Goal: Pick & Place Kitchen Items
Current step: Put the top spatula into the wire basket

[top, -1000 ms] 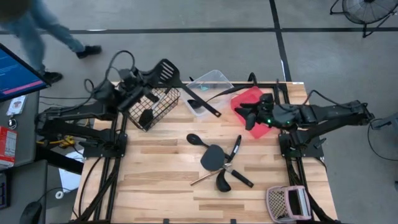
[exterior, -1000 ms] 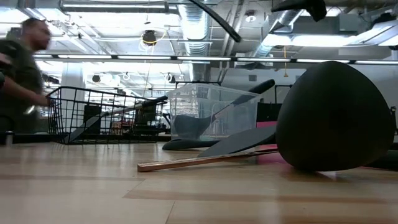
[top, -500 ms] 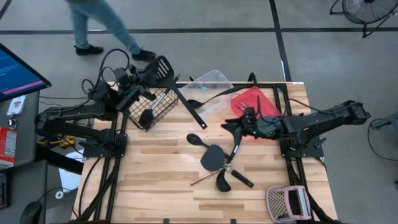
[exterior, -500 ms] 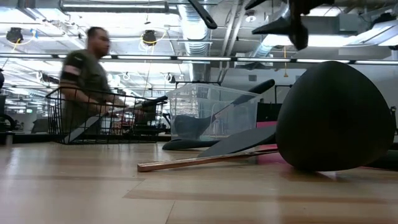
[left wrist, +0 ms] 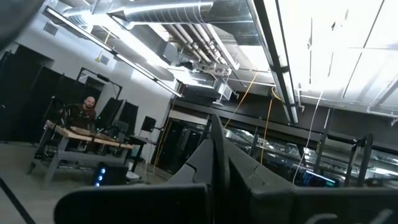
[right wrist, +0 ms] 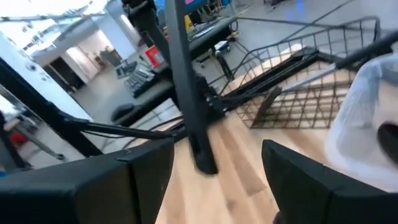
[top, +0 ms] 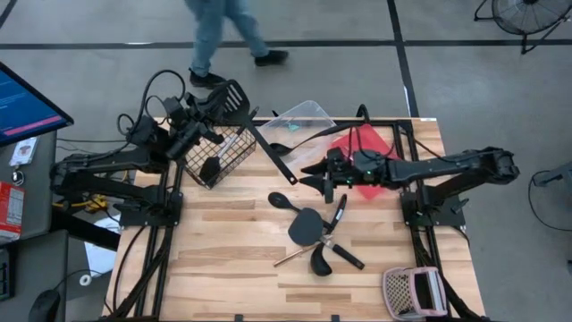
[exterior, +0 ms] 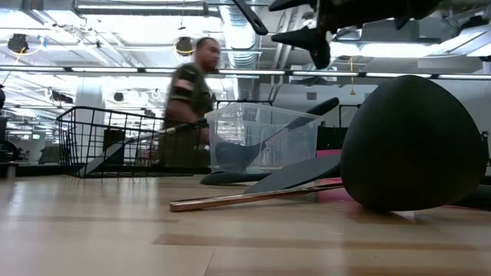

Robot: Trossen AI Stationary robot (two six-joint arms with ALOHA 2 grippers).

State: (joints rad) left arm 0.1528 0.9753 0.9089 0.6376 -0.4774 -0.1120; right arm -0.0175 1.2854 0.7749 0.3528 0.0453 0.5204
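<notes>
Person (top: 225,27) cut off above waist by far edge in high view, blurred in low view. Perforated box (top: 413,292) clipped by near edge. Left gripper (top: 207,114) finger state obscured by slotted spatula (top: 234,100).

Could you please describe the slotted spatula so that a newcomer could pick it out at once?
Start at the black wire basket on the table's far left. The left gripper holds the slotted spatula above it. Unlike the utensils lying mid-table, it is lifted, its handle slanting toward the clear tub.
</notes>
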